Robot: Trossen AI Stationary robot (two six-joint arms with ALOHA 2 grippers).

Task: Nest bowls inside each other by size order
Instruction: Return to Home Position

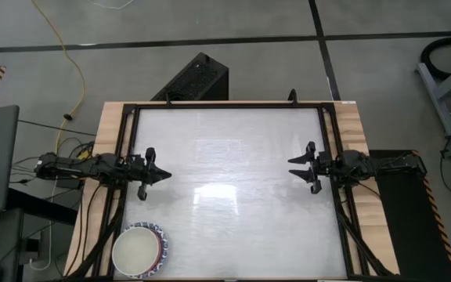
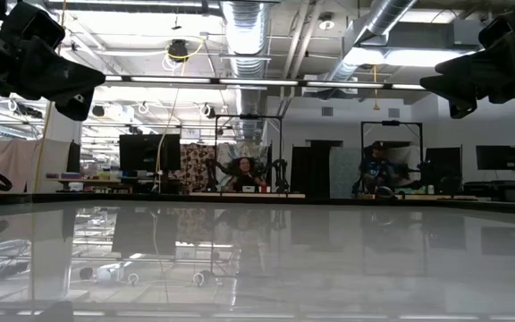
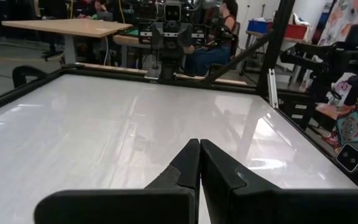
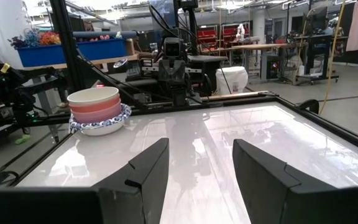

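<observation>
Cream-topped, the nested bowls (image 1: pixel 139 251) sit at the high frame's lower left, on the tabletop (image 1: pixel 233 196). At mid-left the left gripper (image 1: pixel 167 175) is pinched closed; at mid-right the right gripper (image 1: pixel 291 167) gapes moderately. Homing well means retracting slowly, clear of the bowls.

Bowls (image 1: pixel 139 251) nested upright, cream-white topmost — left-side corner of table (image 1: pixel 233 157)

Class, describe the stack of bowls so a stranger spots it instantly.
Find the white table, then its corner at the high view's lower left. The stack of bowls stands there, the only dishes visible: cream-white on top, pink below, blue-and-white rim at the base.
</observation>
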